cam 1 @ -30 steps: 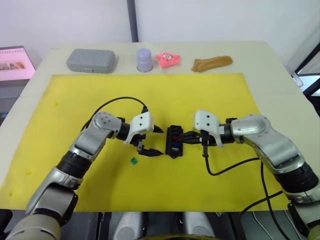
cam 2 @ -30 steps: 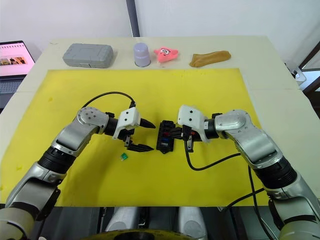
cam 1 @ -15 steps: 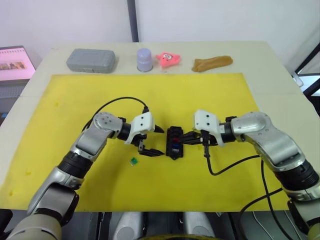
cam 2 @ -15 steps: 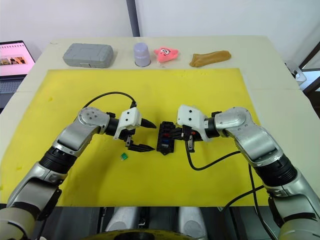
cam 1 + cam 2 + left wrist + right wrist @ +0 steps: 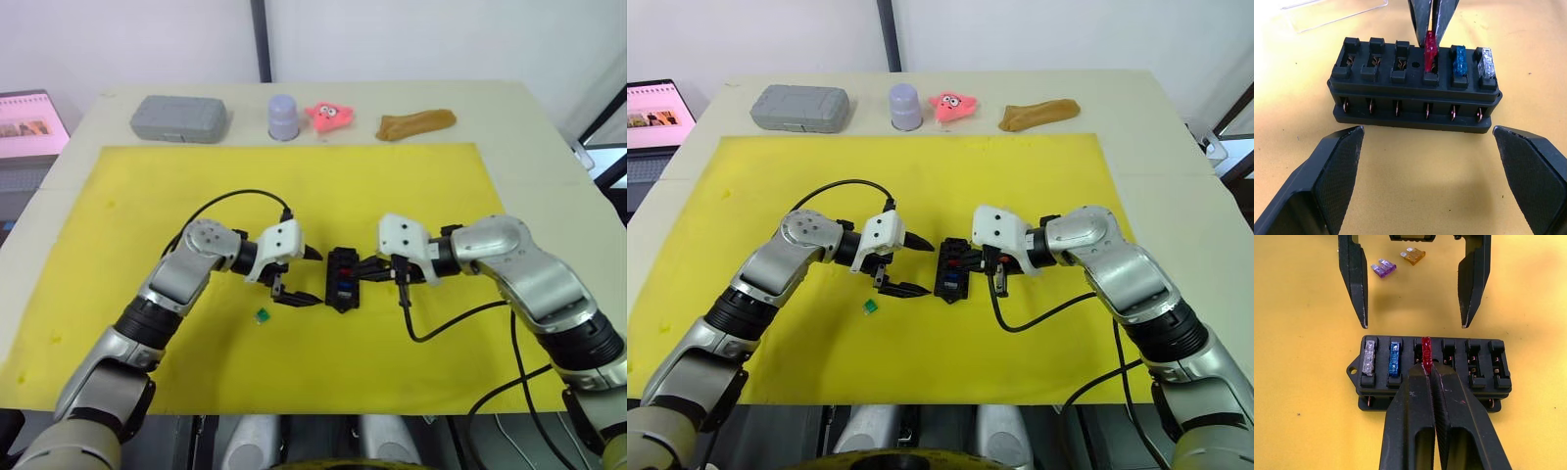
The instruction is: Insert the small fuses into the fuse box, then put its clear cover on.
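Observation:
The black fuse box (image 5: pixel 342 278) lies mid-mat between both grippers. A grey fuse (image 5: pixel 1370 357) and a blue fuse (image 5: pixel 1394 359) sit in its first two slots. My right gripper (image 5: pixel 1426 367) is shut on a red fuse (image 5: pixel 1430 49) standing in the third slot, higher than its neighbours. My left gripper (image 5: pixel 315 276) is open, its fingers (image 5: pixel 1354 284) pointing at the box's other side without touching. Loose purple (image 5: pixel 1383 268) and yellow-brown (image 5: pixel 1413 255) fuses lie under that gripper. A green fuse (image 5: pixel 262 315) lies nearer me. The clear cover (image 5: pixel 1332 12) rests to the right of the box.
Along the table's far edge stand a grey case (image 5: pixel 179 117), a lavender cup (image 5: pixel 283 117), a pink toy (image 5: pixel 331 116) and a brown object (image 5: pixel 415 123). A laptop (image 5: pixel 29 125) sits off the left side. Black cables loop from both wrists over the yellow mat (image 5: pixel 147 196).

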